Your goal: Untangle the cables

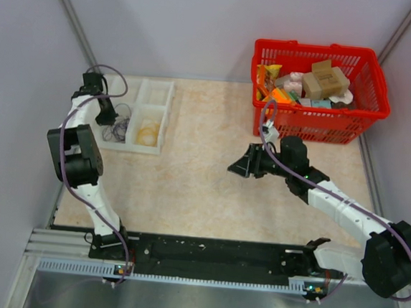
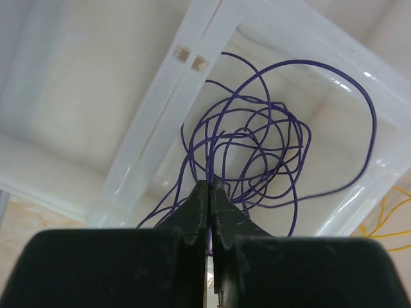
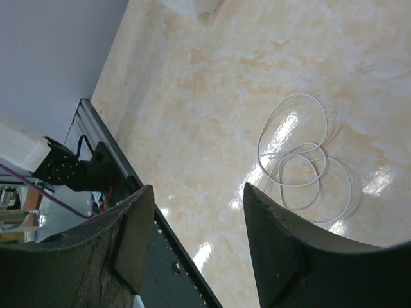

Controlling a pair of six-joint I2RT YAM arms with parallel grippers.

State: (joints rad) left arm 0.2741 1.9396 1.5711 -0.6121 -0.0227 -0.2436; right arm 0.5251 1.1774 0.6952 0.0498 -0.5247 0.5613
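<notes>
Right at the tips of the black left gripper (image 2: 210, 186), the two fingers are pressed together, with a strand or two of the thin purple wire (image 2: 257, 138) pinched in the seam. Just beyond the tips that wire balloons into a loose tangle lying in one compartment of the translucent white plastic tray (image 2: 160, 109). It has no real long axis, only overlapping loops, the widest arcing off to the far right of the fingers. It looks near weightless, limp yet springy, and likely to slither, so I'd take one outer strand rather than the crowded middle. Past the tray wall to the right sits a thin yellow wire (image 2: 385, 218). Over at the black right gripper (image 3: 196, 189), the fingers stand spread, holding nothing. Ahead of them a thin white wire (image 3: 302, 163) lies coiled flat on the beige marbled tabletop (image 3: 212, 77).
</notes>
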